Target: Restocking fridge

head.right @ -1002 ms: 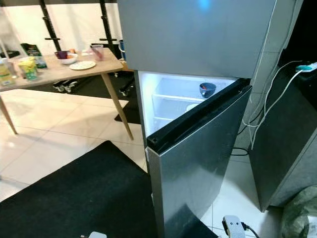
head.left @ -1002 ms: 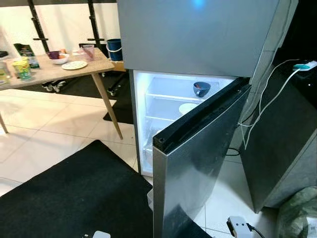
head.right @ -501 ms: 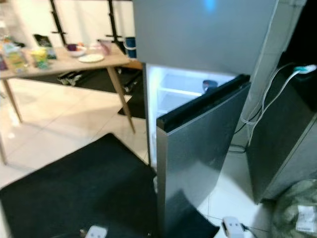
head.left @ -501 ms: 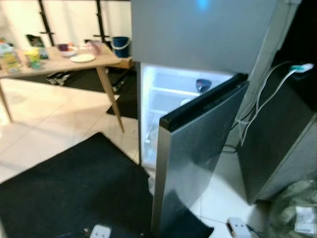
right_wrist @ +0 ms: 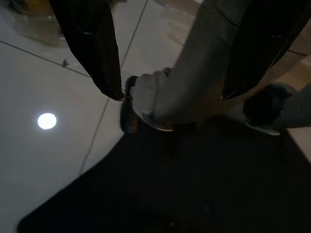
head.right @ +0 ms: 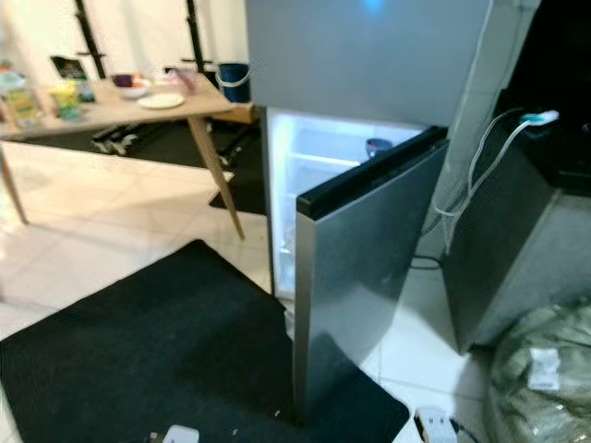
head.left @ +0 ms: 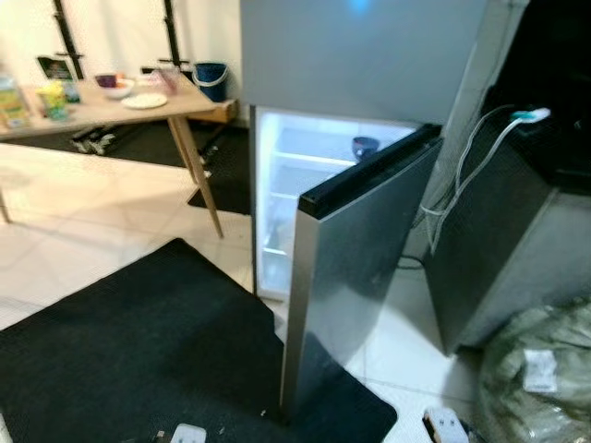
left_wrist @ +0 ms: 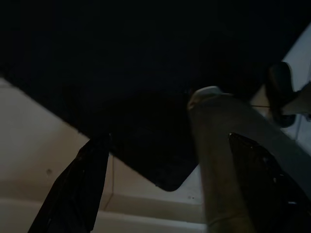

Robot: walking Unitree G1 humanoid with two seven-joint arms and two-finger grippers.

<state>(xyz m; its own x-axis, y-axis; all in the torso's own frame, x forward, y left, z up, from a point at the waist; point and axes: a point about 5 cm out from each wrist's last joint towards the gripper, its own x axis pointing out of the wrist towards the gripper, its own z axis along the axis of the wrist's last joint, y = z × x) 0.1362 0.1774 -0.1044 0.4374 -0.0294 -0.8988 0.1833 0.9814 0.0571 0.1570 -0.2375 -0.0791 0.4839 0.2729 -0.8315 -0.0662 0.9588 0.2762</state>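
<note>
A tall silver two-door fridge [head.left: 369, 55] stands ahead with its lower door [head.left: 355, 277] swung partway open, the lit white compartment [head.left: 295, 185] showing behind it. On an upper shelf inside sits a dark blue bowl [head.left: 366, 147]; the rest of the shelves are too washed out by the light to read. A black floor mat [head.left: 138, 360] lies on pale tiles in front of the fridge, reaching under the open door. Well off to the robot's left, a light wooden table [head.left: 102, 115] carries a white plate [head.left: 145, 101], a small white bowl [head.left: 116, 89], a yellow-green container [head.left: 53, 100] and a few blurred packets. To the right of the fridge stands a dark cabinet [head.left: 499, 240] with white cables [head.left: 462, 175] hanging down its side, and a crumpled greenish bag [head.left: 536, 378] lies at its foot. The left gripper [left_wrist: 170, 184] hangs over the mat with its black fingers wide apart and holding nothing, the robot's own grey base leg [left_wrist: 228, 165] and black wheel just beyond. The right gripper [right_wrist: 170, 92] likewise hangs spread and holding nothing above the tiles at the mat's edge.
</note>
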